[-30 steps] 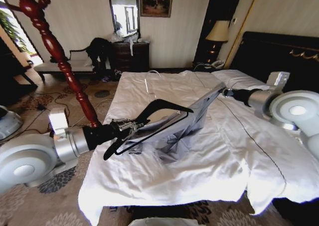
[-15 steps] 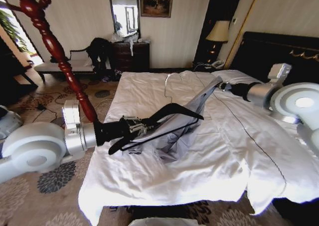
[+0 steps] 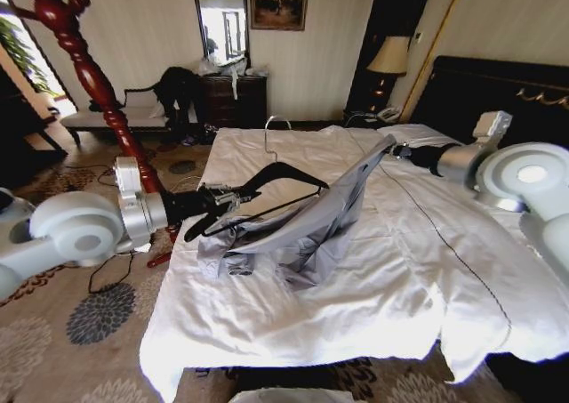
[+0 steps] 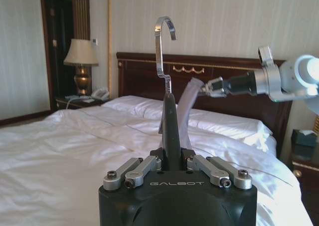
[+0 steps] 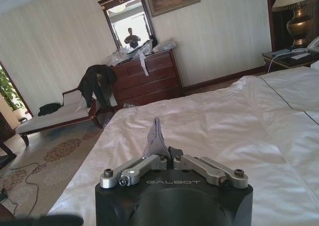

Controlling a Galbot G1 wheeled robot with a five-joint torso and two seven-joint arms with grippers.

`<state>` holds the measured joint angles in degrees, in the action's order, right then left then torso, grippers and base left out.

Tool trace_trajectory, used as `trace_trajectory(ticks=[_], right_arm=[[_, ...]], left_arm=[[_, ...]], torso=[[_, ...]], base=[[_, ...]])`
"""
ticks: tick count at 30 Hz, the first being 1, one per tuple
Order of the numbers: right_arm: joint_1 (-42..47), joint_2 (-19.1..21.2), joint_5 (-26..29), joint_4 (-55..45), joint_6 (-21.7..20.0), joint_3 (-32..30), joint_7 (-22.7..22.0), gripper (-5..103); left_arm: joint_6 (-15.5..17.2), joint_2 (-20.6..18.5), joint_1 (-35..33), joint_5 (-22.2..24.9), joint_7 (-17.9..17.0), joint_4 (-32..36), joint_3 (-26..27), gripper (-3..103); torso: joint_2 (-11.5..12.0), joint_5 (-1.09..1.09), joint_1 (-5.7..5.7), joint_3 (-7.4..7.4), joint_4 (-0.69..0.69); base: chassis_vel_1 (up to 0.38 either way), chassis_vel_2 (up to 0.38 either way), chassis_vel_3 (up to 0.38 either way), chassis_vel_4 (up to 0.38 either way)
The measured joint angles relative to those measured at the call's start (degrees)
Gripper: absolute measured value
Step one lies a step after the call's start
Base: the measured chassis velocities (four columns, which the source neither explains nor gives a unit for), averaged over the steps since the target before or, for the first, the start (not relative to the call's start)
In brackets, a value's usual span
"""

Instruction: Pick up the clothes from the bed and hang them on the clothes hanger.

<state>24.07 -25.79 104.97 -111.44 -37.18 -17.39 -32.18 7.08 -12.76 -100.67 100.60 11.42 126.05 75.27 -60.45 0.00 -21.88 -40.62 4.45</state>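
The left gripper [image 3: 216,200] clamps the black clothes hanger [image 3: 267,189] above the bed's [image 3: 400,278] left side. The right gripper [image 3: 397,150] pinches a fold of the grey-blue shirt [image 3: 307,229], which is stretched taut from its fingers down to the sheets.

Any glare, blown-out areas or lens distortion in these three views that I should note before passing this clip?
Head view: wide-angle bending, the coat stand leans inward, and the window at the upper left edge is blown out. Left wrist view: even light, a bright glint on the hanger hook, and the left gripper body is dark. Right wrist view: the bed sheet is near white with little texture, and the mirror reflects bright light.
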Motion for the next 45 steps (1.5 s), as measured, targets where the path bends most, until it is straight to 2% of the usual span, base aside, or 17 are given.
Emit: trace_trajectory(ticks=[6,9,11,13,15,17,19,21,25,27,30,31,36,41,45], right_arm=[[-0.17,-0.53,-0.19,0.28,-0.1,0.48,0.06,1],[-1.03,-0.87,-0.43,1.23,-0.26,1.05,0.37,1],[-1.15,-0.92,-0.48,1.4,-0.28,1.15,0.41,1],[-1.52,-1.27,-0.76,1.86,-0.33,1.57,0.57,1],[-1.95,-1.6,-0.85,2.01,-0.33,1.86,0.58,1],[-2.09,-1.7,-0.88,2.05,-0.33,1.94,0.58,1],[-2.63,-2.01,-0.89,2.25,-0.33,2.24,0.57,1],[-2.76,-2.05,-0.89,2.4,-0.33,2.28,0.56,1],[-1.67,-1.88,-1.01,2.98,-0.31,1.19,0.46,1],[-1.29,-1.79,-1.03,3.0,-0.3,0.89,0.42,1],[0.74,-1.32,-0.65,2.79,-0.25,-0.83,0.35,1],[0.74,-1.32,-0.65,2.79,-0.25,-0.83,0.35,1],[1.37,-1.3,0.53,2.23,-0.18,-1.83,-0.06,1],[1.38,-1.26,0.98,2.05,-0.25,-1.87,-0.02,1],[1.23,-1.43,1.17,2.28,-0.38,-1.71,0.26,1]], left_arm=[[-0.23,-3.1,-0.09,2.88,-0.19,-3.14,2.48,16],[-0.24,-7.29,-1.48,6.34,-1.24,-4.77,7.01,16],[-0.24,-8.3,-2.11,7.2,-1.61,-5.23,8.56,16],[-0.21,-12.75,-4.67,10.36,-2.28,-7.47,14.05,16],[-0.14,-15.48,-6.34,11.69,-2.7,-9.11,16.85,16],[-0.11,-16.33,-7.1,12.02,-2.86,-9.52,17.76,16],[0.06,-19.05,-11.16,12.66,-3.61,-10.41,21.35,16],[0.09,-19.91,-13.09,12.64,-3.92,-10.53,22.82,16],[0.23,-22.2,-24.22,9.68,-5.74,-9.9,29.66,16],[0.23,-22.37,-25.82,8.88,-5.99,-9.69,30.51,16],[-0.11,-22.95,-33.27,3.97,-7.17,-9.0,33.61,16],[-0.11,-22.95,-33.27,3.97,-7.17,-9.0,33.61,16],[-0.83,-23.08,-42.22,-1.05,-9.04,-7.85,37.21,16],[-1.25,-22.15,-44.8,-3.45,-9.35,-7.34,37.95,16],[-1.27,-19.54,-44.79,-4.42,-9.09,-6.66,37.17,16]], torso=[[0.0,0.01,-0.01,0.0,0.02],[0.0,-0.01,0.0,0.0,0.0],[0.0,-0.01,0.0,0.0,0.0],[0.0,0.02,0.0,0.0,0.03],[0.0,0.04,0.0,0.0,0.04],[0.0,0.04,0.0,0.0,0.03],[0.0,0.01,0.0,0.0,0.01],[0.0,0.0,0.0,0.0,0.01],[0.0,0.01,-0.01,0.0,0.02],[0.0,0.01,0.0,0.0,0.03],[0.0,0.01,0.0,0.0,0.01],[0.0,0.01,0.0,0.0,0.01],[-0.01,-0.01,0.0,0.0,0.01],[0.0,0.0,0.0,0.0,0.01],[0.0,-0.01,0.0,0.0,0.0]], base=[[0.0,0.0,0.0,0.0],[0.0,0.0,0.0,0.0],[0.0,0.0,0.0,0.0],[0.0,0.0,0.0,0.0],[0.0,0.0,0.0,0.0],[0.0,0.0,0.0,0.0],[0.0,0.0,0.0,0.0],[0.0,0.0,0.0,0.0],[0.0,0.0,0.0,0.0],[0.0,0.0,0.0,0.0],[0.0,0.0,0.0,0.0],[0.0,0.0,0.0,0.0],[0.0,0.0,0.0,0.0],[0.0,0.0,0.0,0.0],[0.0,0.0,0.0,0.0]])
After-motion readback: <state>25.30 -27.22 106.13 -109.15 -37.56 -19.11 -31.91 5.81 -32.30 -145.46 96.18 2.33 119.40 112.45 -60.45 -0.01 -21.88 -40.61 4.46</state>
